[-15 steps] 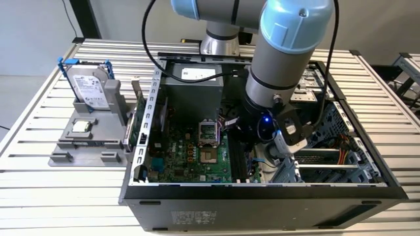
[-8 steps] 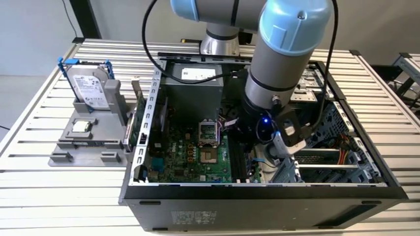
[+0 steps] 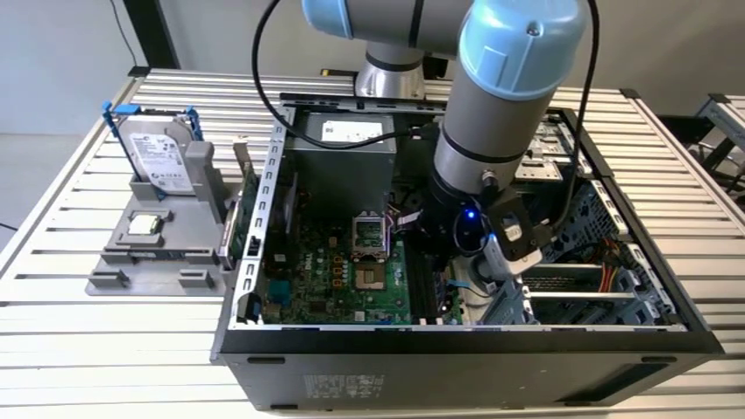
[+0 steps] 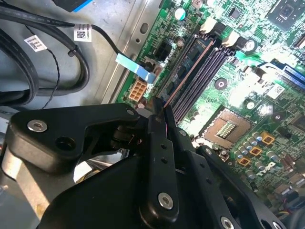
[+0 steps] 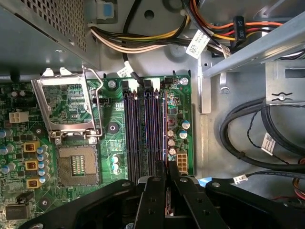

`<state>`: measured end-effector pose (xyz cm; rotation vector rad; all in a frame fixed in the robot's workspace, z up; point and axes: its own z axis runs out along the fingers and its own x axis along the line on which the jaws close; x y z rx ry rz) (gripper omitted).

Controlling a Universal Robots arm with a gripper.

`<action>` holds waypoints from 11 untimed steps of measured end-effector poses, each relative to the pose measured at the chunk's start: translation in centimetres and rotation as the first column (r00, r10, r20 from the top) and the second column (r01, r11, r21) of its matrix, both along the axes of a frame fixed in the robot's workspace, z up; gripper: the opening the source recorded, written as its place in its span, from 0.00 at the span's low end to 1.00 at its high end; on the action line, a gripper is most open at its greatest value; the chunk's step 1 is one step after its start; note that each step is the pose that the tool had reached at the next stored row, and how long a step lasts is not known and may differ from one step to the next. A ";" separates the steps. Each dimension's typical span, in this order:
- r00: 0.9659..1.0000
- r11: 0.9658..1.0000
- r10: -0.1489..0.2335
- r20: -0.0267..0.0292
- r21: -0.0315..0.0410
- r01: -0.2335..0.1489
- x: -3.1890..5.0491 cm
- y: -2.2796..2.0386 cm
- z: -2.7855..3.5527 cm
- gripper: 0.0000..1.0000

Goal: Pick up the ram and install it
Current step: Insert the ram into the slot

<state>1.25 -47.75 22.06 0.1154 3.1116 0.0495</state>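
Gripper (image 5: 166,168): jaws clamping the ram (image 4: 188,71), a thin dark stick standing edge-on in the outermost slot. Exterior view: drive cage (image 3: 582,295) crowding at 3 o'clock; free slots (image 3: 421,284) and CPU socket (image 3: 370,279) lying at 9 o'clock.

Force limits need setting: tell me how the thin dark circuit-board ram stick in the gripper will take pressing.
Probably stiff lengthwise: the thin dark circuit-board ram stick juts straight from the shut black gripper without sagging. Seen edge-on it is very thin, so it is likely light, and sideways force might bend or crack it.
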 end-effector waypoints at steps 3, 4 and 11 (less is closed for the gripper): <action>1.000 1.000 0.000 0.000 0.002 0.000 0.00 -0.01 -0.20 0.00; 1.000 1.000 0.000 0.000 0.003 0.000 -0.01 -0.01 -0.24 0.00; 1.000 1.000 0.009 0.000 0.011 -0.009 0.00 0.00 -0.28 0.00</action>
